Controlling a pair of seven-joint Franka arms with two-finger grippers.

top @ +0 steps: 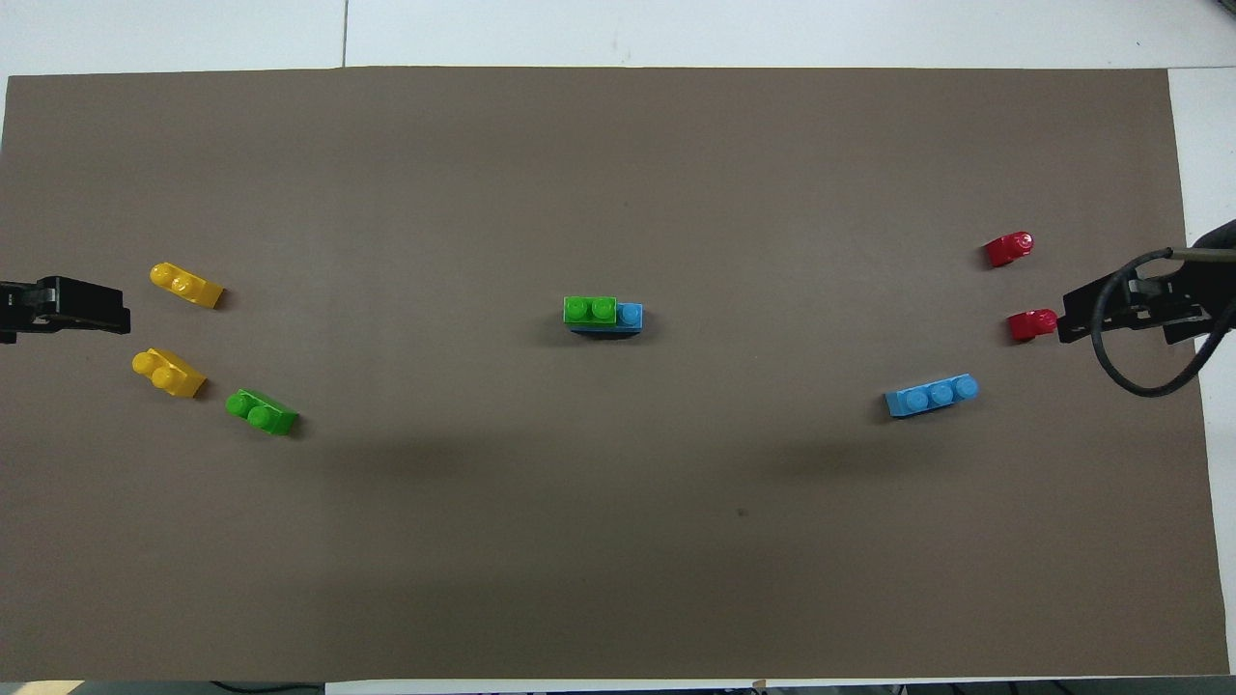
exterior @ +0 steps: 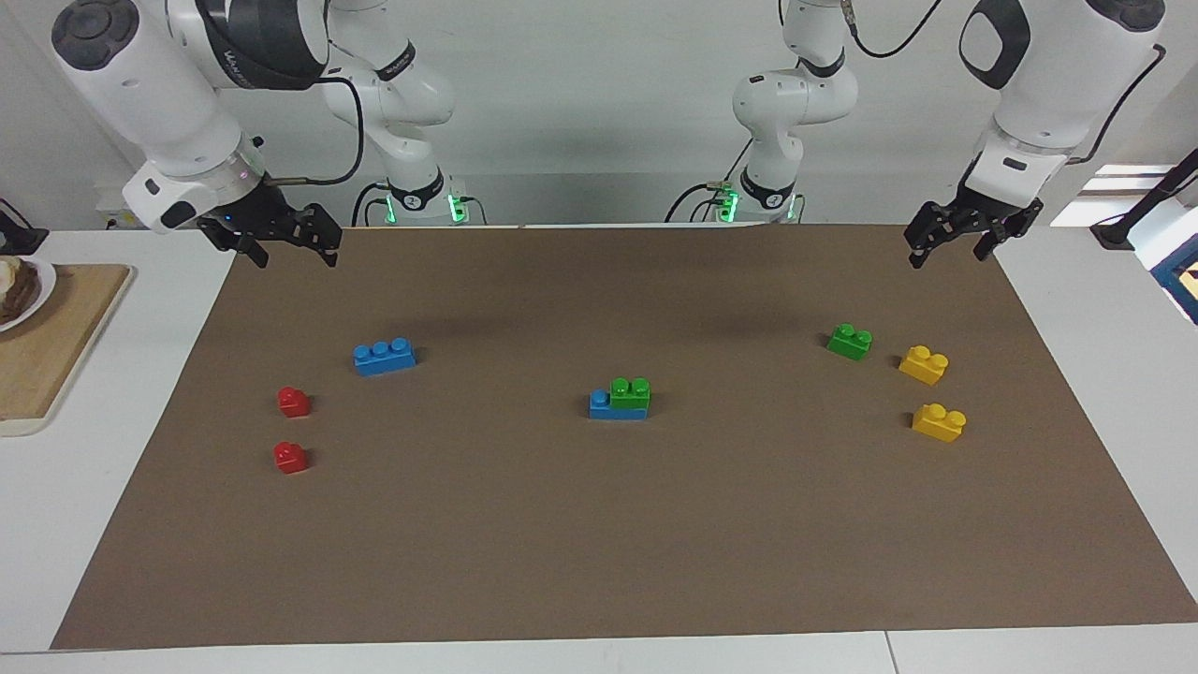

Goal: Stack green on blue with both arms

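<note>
The brown mat point(exterior: 599, 562) covers most of the white table point(exterior: 56, 562), and its edge farthest from the robots is what lies nearest the facing camera; that strip is bare.

The two arms are the largest things. The left gripper point(exterior: 964, 239) hangs over the middle of the mat's short edge at the left arm's end, its fingers apart and holding nothing. The right gripper point(exterior: 281, 239) hangs over the middle of the short edge at the right arm's end, also spread and empty.

At the mat's middle, one green brick point(exterior: 630, 392) already sits on a blue brick point(exterior: 613, 407), covering two studs and leaving one blue stud bare. It looks seated, though how firmly I cannot tell.

A second blue brick point(exterior: 385, 355) lies loose toward the right arm's end. A second green brick point(exterior: 849, 341) lies loose toward the left arm's end, just beside two yellow bricks point(exterior: 924, 364). Two red bricks point(exterior: 293, 402) lie near the mat's edge at the right arm's end.

Risks, if a second pair is wanted:
- The left gripper may clip the nearest yellow brick when it reaches for the green one, because they stand close.
- The loose green brick lies askew to the mat's edges, so a square grasp could twist it.
- Pressing green down on the loose blue brick without the right gripper bracing it may slide it.
- Either arm crossing the middle could knock the finished stack.
</note>
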